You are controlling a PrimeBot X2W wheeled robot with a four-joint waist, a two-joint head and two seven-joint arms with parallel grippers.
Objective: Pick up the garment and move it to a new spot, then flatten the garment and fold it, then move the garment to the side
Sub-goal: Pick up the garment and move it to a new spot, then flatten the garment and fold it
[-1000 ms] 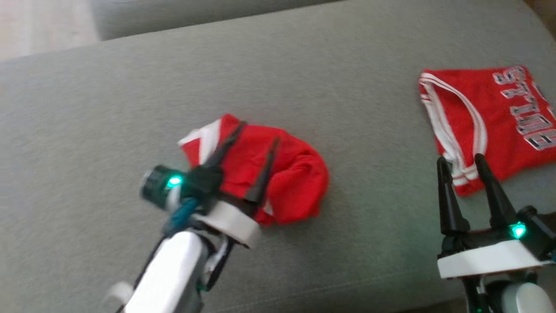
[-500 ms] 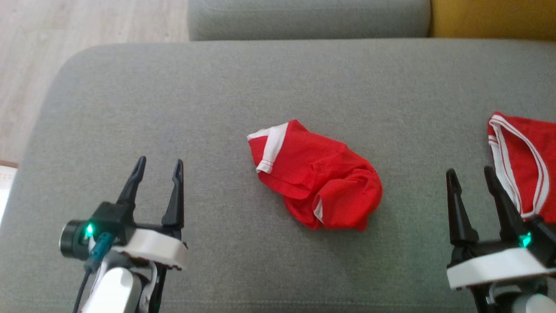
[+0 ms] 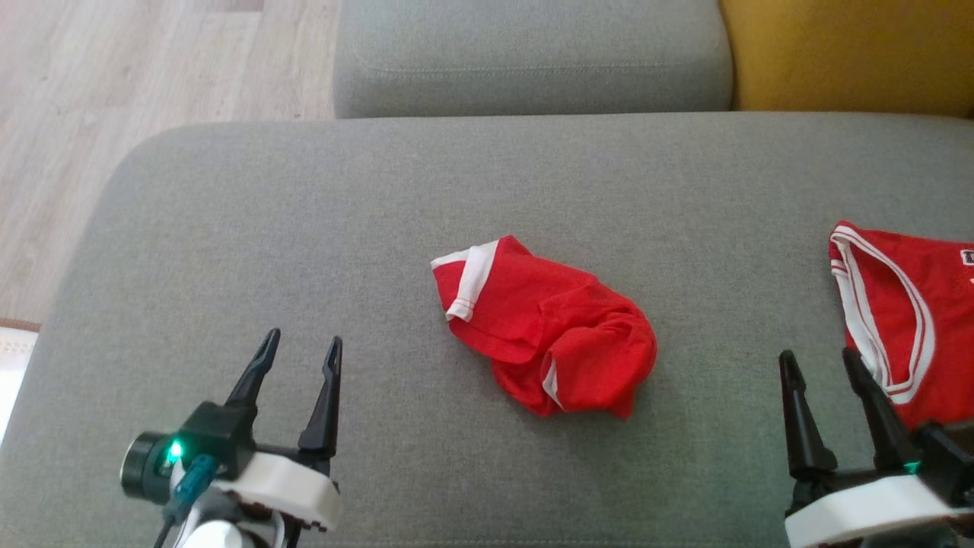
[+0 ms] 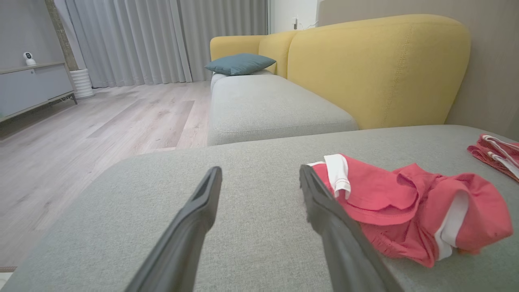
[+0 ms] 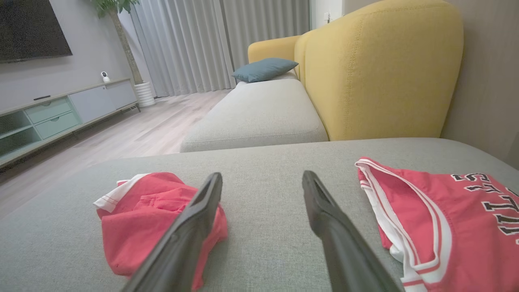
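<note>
Red fabric is what you are looking at in the middle of the grey seat cushion [image 3: 304, 228]: the garment [image 3: 544, 327] is lying there in a crumpled heap, with one white-trimmed edge turning up at its far left corner and a second strip of white showing among the folds on its near side. Nothing is gripping it. Your left gripper [image 3: 304, 336] is hovering at the lower left of the head view, well apart from the garment. Its two dark fingers are spreading wide and pointing away from the robot, and nothing is sitting between them. In the left wrist view one finger [image 4: 338, 235] is overlapping the garment's white cuff, but the head view is showing bare cushion between the two. Your right gripper [image 3: 816, 353] is hanging at the lower right, its jaws likewise standing wide and empty. Its fingertips are lying just beside the left edge of a second red piece, a jersey [image 3: 905, 320] with white striped trim and dark lettering, which is resting fairly flat at the right edge of the cushion. The garment is sitting between the two grippers, well clear of the jersey. Beyond the cushion a second grey seat [image 3: 533, 61] and a yellow backrest [image 3: 845, 53] are showing. Pale wooden floor [image 3: 114, 76] is running off to the left, and a blue pillow [image 4: 240, 63] is resting farther along the sofa.
</note>
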